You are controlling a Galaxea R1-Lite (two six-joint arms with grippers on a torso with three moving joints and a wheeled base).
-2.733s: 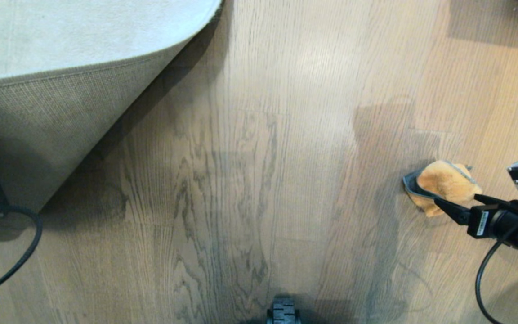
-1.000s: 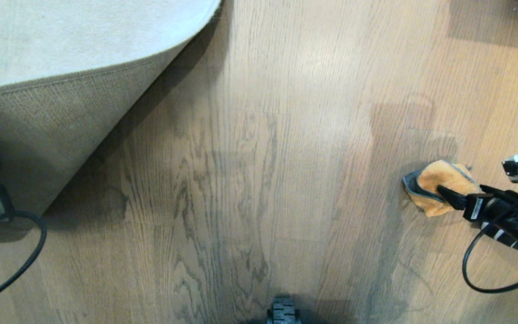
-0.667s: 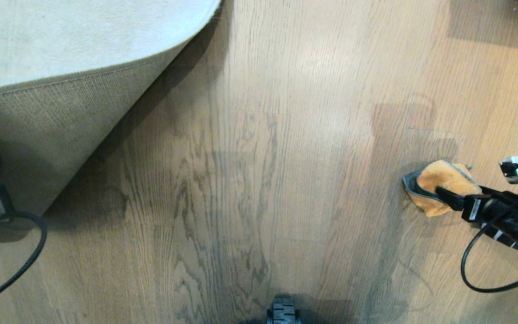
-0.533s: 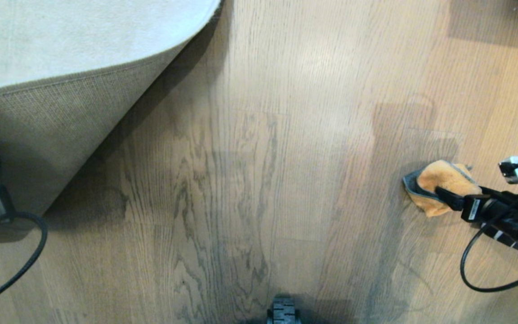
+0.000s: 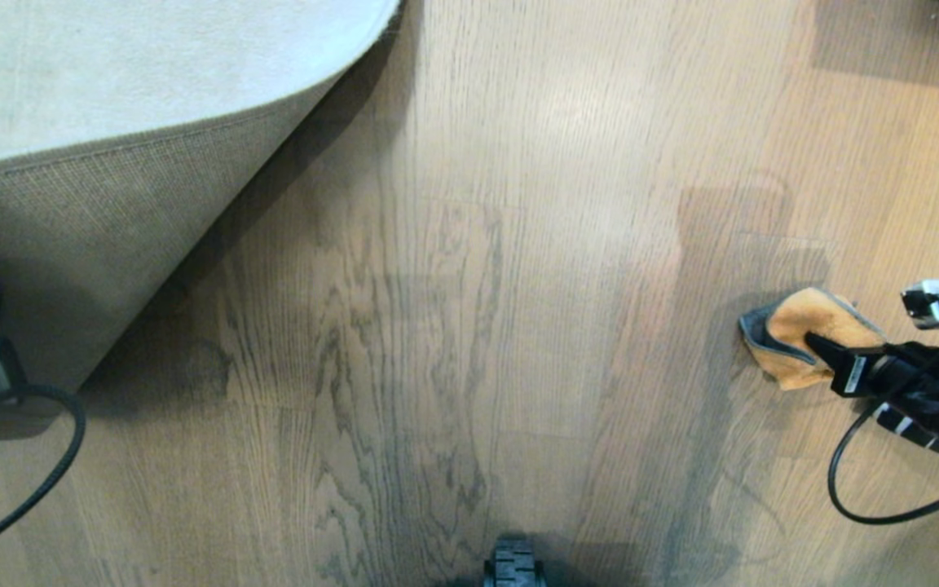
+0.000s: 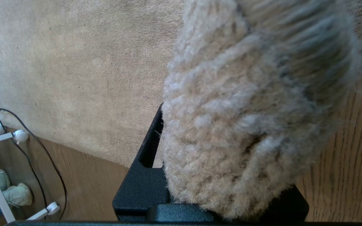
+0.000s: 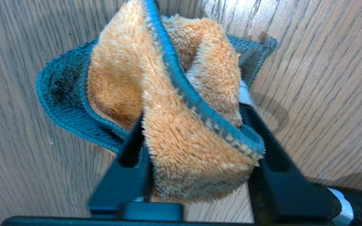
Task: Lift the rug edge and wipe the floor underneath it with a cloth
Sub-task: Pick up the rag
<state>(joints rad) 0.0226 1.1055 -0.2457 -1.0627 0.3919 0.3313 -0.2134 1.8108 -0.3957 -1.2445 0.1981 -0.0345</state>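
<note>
Between the right gripper's (image 7: 196, 147) closing fingers, apparently pinched, sits the cloth (image 7: 168, 125).

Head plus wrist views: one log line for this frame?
left gripper: shut on rug edge, held lifted | right gripper: pinching cloth on floor | wipe under rug: not yet

Soft daylight, sheen on the floor (image 5: 567, 122), dark shadow under rug edge (image 5: 192, 130).
</note>
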